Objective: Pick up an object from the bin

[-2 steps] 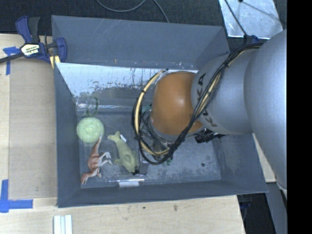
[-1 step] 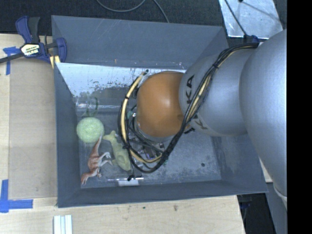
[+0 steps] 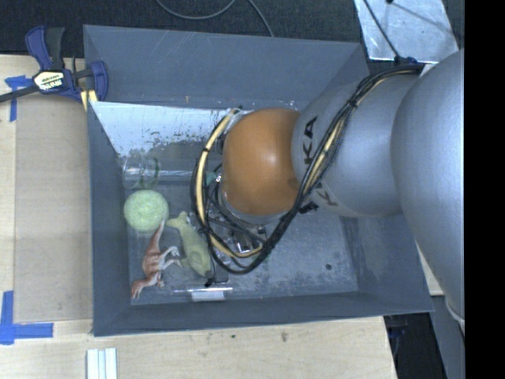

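Observation:
My gripper (image 3: pixel 235 234) shows as dark metal under the wrist, low over the bin's middle left. Right beside it, to its left, lies a yellow-green soft toy figure (image 3: pixel 193 247), stretched out along the floor. Its lower end (image 3: pixel 207 271) sits under the wrist cables. An orange-brown dinosaur figure (image 3: pixel 154 263) lies just left of the green one. A pale green ball (image 3: pixel 146 209) rests above the dinosaur.
A clear glass jar (image 3: pixel 140 169) lies on its side near the bin's back left wall. A small flat grey-white piece (image 3: pixel 209 292) sits against the front wall. The arm covers the bin's right half.

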`<state>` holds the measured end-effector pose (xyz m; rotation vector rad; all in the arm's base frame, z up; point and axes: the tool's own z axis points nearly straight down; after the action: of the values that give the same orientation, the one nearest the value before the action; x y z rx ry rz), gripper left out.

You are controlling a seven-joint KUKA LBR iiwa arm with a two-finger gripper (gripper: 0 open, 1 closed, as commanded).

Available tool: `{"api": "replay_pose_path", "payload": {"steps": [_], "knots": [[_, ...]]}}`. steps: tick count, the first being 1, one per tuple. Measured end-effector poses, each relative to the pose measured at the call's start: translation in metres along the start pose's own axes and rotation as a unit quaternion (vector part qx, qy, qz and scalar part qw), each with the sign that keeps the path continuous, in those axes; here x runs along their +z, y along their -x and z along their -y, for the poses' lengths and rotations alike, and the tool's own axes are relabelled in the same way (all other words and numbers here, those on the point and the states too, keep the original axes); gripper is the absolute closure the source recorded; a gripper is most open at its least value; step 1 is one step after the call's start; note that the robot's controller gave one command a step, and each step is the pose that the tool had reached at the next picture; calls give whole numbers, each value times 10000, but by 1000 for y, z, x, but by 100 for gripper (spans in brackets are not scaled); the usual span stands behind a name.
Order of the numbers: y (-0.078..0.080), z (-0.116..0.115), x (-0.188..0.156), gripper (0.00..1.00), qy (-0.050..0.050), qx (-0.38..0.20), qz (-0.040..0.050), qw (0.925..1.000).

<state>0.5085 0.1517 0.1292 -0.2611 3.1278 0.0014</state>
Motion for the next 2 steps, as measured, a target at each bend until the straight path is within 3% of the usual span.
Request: {"api": "replay_pose_path", "payload": {"steps": [1,2], "knots": [[-4,-27,29,0,-2,-764,-5,9971],[-6,-47,54,100,5,-1428,95,9897]]}}
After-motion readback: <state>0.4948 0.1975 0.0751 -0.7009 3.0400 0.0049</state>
